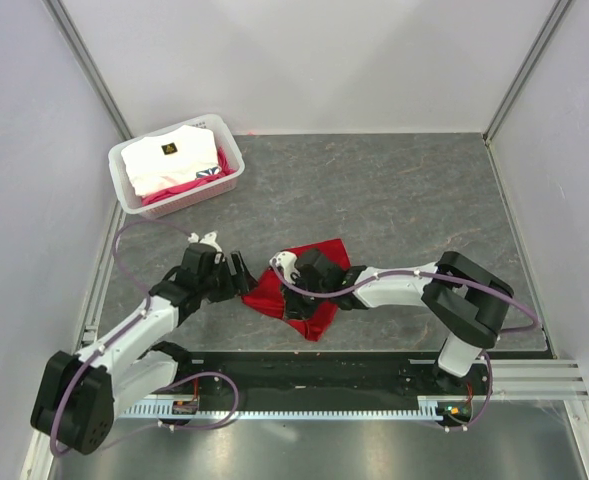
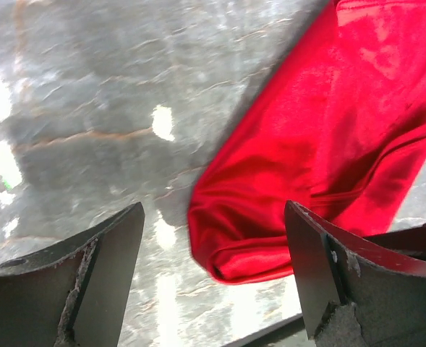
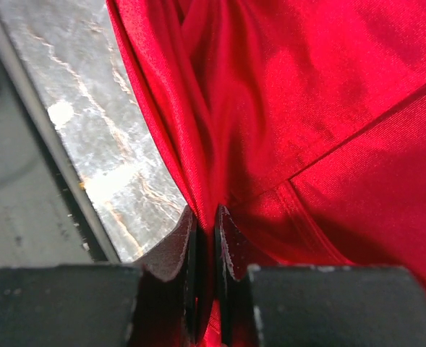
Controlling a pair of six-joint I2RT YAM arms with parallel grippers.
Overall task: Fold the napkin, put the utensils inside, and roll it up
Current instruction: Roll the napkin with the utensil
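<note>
Far back and to the left of the red napkin (image 1: 331, 252) sits a white basket (image 1: 120, 178) with folded cloths in it. Just left of the napkin, the left gripper (image 2: 214, 207) hangs wide open and holds nothing. The napkin lies bunched up on the gray table (image 1: 414, 190), and on top of it the right gripper (image 3: 207, 214) pinches tight on a fold of the napkin.
</note>
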